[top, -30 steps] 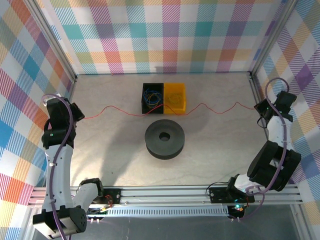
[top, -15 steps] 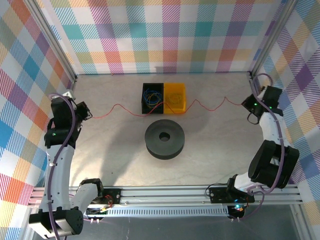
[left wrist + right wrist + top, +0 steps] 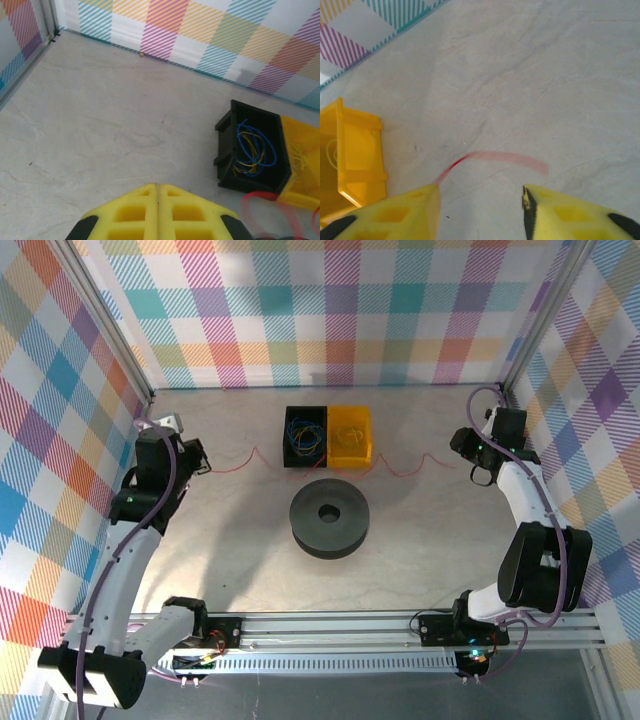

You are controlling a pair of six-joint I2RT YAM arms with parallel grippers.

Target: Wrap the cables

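**Red cable (image 3: 510, 158) lies slack**

The black spool (image 3: 330, 519) sits nearest. Behind it the cable snakes from the left gripper (image 3: 158, 186), pinched shut on its end, toward the right gripper (image 3: 481, 190), whose parted fingers have let it go. Beyond stand a black bin (image 3: 306, 410) and a yellow bin (image 3: 350, 410).

No legible text, label, brand, number or sign, surfaces checked: black bin (image 3: 304, 436), yellow bin (image 3: 351, 435), spool (image 3: 329, 517), cable (image 3: 505, 157), plaid walls (image 3: 320, 310), front rail (image 3: 330, 625).
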